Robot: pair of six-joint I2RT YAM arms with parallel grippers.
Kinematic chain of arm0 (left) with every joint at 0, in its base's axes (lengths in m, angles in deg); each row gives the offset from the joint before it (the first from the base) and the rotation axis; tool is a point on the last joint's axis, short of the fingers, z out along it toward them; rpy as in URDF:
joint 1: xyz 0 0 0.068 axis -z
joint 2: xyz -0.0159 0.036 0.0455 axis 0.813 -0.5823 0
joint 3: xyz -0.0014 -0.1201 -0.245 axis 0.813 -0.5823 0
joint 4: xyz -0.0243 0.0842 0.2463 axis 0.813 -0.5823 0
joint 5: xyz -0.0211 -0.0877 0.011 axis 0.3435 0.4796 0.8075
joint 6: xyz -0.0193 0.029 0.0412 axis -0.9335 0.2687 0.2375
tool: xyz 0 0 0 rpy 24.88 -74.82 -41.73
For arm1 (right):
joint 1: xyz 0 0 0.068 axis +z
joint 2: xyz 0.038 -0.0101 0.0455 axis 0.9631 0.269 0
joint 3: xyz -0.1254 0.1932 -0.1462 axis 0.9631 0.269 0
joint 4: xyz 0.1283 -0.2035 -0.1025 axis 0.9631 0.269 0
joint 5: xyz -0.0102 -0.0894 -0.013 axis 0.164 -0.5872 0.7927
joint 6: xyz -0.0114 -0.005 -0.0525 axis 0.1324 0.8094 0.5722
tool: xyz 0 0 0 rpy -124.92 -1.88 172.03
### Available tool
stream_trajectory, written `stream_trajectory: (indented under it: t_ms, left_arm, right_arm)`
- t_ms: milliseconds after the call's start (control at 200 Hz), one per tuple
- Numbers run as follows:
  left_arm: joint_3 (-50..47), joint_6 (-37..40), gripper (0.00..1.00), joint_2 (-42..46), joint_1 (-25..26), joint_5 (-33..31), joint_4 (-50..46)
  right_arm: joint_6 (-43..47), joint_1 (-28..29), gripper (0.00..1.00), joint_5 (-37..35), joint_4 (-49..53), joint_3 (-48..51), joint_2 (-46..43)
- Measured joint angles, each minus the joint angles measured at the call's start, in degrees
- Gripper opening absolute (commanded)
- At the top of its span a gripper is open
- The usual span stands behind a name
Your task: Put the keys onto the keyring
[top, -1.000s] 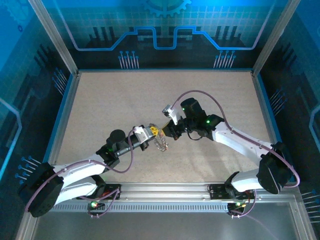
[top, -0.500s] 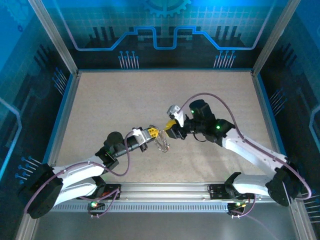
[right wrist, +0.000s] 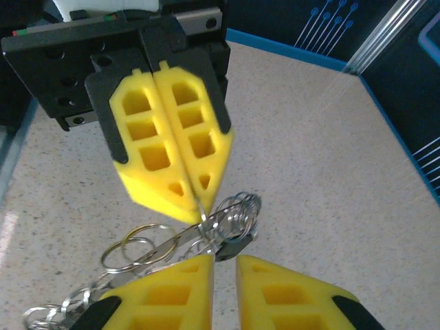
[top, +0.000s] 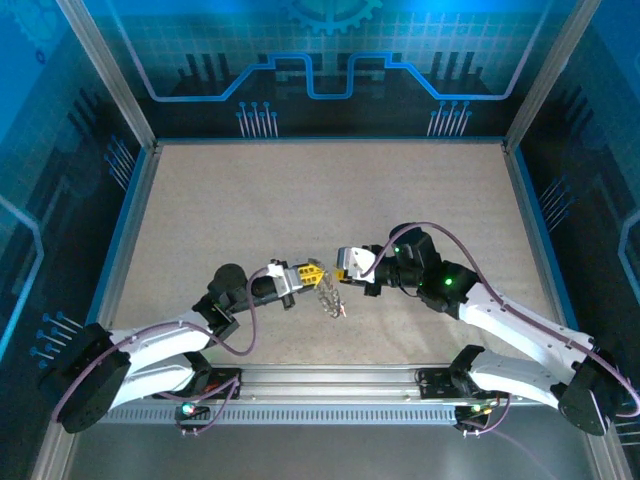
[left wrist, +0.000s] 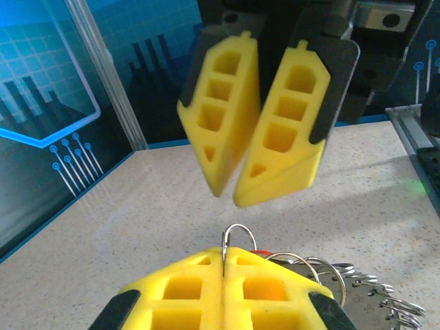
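The keyring is a bunch of thin silvery rings and small metal pieces hanging well above the table between the two arms. My left gripper is shut on one thin wire ring of that bunch. A red key head peeks out just behind its fingertips. In the right wrist view the keyring dangles from the left gripper. My right gripper is open by a narrow gap, nothing between its fingers, its tips just short of a dark piece. From above, the left gripper and right gripper face each other closely.
The speckled beige table is bounded by blue walls and aluminium posts. A metal rail runs along the near edge by the arm bases. Purple cables loop over both arms.
The right arm has swung toward the near edge, so its gripper now points at the left one. The left gripper and the keyring shifted slightly nearer too.
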Motion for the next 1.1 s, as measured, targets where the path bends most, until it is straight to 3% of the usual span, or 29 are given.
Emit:
stream_trajectory:
  t_ms: [610,1096]
  left_arm:
    - [0.0,-8.5,0.0,-12.4,0.0,1.6,18.8]
    - [0.5,-10.0,0.0,-13.0,0.0,3.8,22.0]
  right_arm:
    - [3.2,0.0,0.2,-0.9,-0.8,1.3,0.4]
    - [2.8,-0.1,0.21,-0.5,-1.3,1.3,1.1]
